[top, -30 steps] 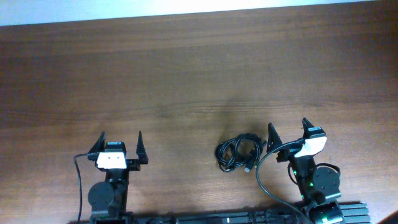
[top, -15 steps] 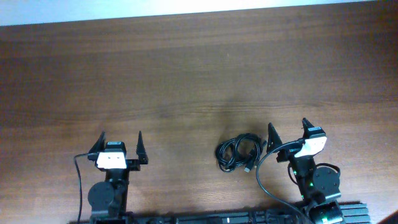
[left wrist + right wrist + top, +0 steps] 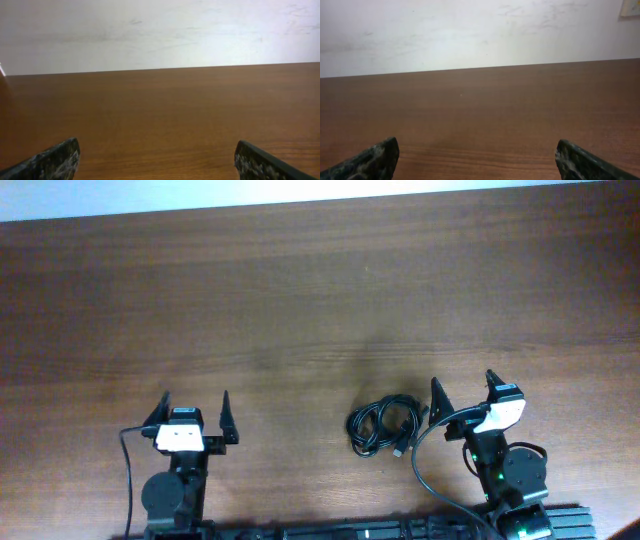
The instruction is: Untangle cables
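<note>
Noted cables bunched in a small loose coil on table, just beside wide-open right gripper, well apart from equally wide-open left gripper; judged light, limp, snag-prone; best pinched at an outer loop or plug end.

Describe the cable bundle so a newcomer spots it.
On the brown wooden table, look near the robot's edge, just left of the right end effector. A small knot of thin black cords lies there, the only loose item; the thicker black wires belong to the robot.
</note>
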Controlling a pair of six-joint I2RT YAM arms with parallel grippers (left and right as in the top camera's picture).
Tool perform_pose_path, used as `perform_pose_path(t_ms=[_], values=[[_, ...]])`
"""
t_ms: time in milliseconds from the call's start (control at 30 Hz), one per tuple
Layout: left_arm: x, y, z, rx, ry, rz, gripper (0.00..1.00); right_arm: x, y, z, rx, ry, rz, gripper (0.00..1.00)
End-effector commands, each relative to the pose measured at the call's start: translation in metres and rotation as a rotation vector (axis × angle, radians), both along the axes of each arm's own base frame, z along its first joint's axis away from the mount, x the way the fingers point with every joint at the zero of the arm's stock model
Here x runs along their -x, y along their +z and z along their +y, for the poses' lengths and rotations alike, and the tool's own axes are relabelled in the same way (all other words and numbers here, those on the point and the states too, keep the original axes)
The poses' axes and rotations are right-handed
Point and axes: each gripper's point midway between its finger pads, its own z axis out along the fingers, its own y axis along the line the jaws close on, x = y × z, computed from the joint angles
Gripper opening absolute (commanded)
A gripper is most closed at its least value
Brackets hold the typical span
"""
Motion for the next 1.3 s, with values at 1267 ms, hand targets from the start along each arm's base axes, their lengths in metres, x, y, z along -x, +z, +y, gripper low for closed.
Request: perform_pose_path(t_ms=[1267], values=[[-0.013,0.049,-0.140,-0.112,-0.722,0.643,0.99,0.013,0.054,0.004,-0.023,0.028,0.187,0.99]])
